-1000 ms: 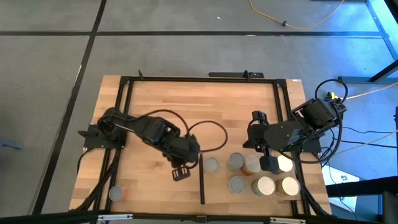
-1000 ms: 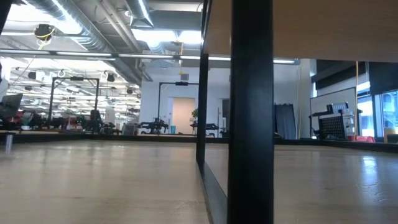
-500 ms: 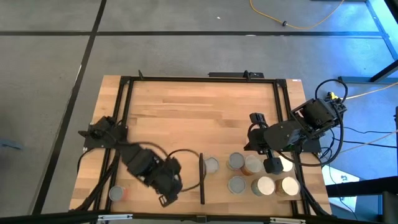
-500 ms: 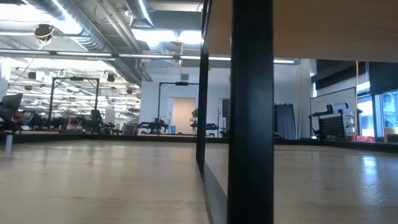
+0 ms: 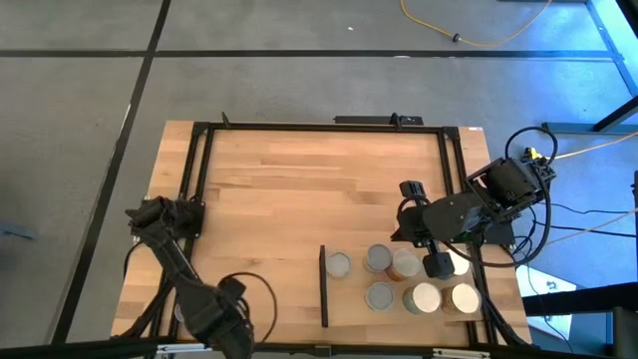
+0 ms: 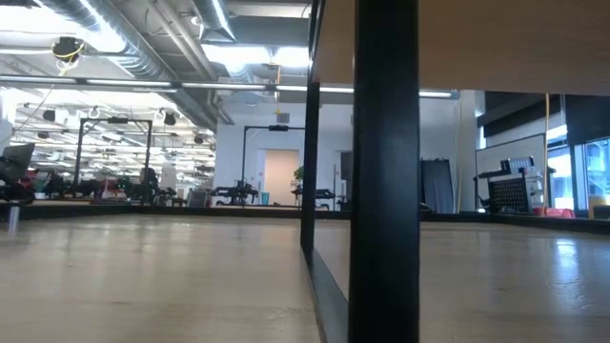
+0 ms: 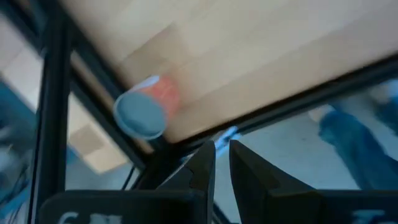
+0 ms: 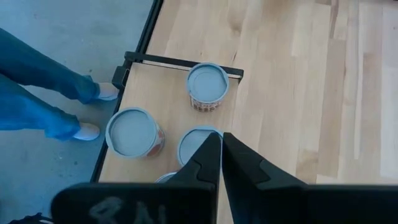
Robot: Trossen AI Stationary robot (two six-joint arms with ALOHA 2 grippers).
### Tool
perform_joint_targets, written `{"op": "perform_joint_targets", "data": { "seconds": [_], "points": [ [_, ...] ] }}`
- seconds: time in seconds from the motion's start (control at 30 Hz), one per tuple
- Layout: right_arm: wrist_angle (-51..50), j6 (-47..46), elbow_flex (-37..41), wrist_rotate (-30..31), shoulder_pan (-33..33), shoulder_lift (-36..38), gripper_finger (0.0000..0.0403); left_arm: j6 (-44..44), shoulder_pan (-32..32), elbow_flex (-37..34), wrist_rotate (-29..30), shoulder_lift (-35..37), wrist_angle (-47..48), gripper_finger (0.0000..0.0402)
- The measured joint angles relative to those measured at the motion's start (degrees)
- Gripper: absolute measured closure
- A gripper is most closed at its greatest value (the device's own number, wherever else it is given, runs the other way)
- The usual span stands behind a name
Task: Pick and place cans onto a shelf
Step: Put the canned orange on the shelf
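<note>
Black-framed wooden tabletop (image 5: 299, 189); seven cans (image 5: 404, 279) clustered right of black strip (image 5: 323, 287); lone can (image 7: 144, 111) near-left corner

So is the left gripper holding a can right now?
No, the left gripper is empty, and the lone can stands apart at the table's corner.
</note>
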State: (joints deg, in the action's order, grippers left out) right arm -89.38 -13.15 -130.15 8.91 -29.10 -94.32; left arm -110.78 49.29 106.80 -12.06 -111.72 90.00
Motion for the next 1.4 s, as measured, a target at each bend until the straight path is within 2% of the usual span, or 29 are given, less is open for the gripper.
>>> {"op": "perform_joint_targets", "data": {
  "seconds": [0.2, 0.43, 0.63, 0.83, 1.4],
  "points": [
    [3.1, 0.1, 0.0, 0.0, 0.0, 0.0, 0.0383, -7.7, 3.3, -8.0, -4.5, 0.0, -0.3, 0.036],
    [3.5, 1.2, 0.0, -3.0, 0.0, 0.0, 0.0383, -11.3, 5.7, -13.4, -4.5, 0.0, -5.3, 0.036],
    [3.5, 1.5, 0.0, -3.1, 0.0, 0.0, 0.0383, -16.1, 7.9, -17.0, -4.3, 0.0, -8.3, 0.036],
    [3.5, 1.7, 0.0, -3.1, 0.0, 0.0, 0.0383, -21.1, 9.4, -17.8, -3.5, 0.0, -10.6, 0.036],
    [3.5, 4.7, 0.0, -3.1, 0.0, 0.0, 0.0383, -23.8, 11.9, -18.9, -3.2, 0.0, -11.9, 0.036]
  ]
}}
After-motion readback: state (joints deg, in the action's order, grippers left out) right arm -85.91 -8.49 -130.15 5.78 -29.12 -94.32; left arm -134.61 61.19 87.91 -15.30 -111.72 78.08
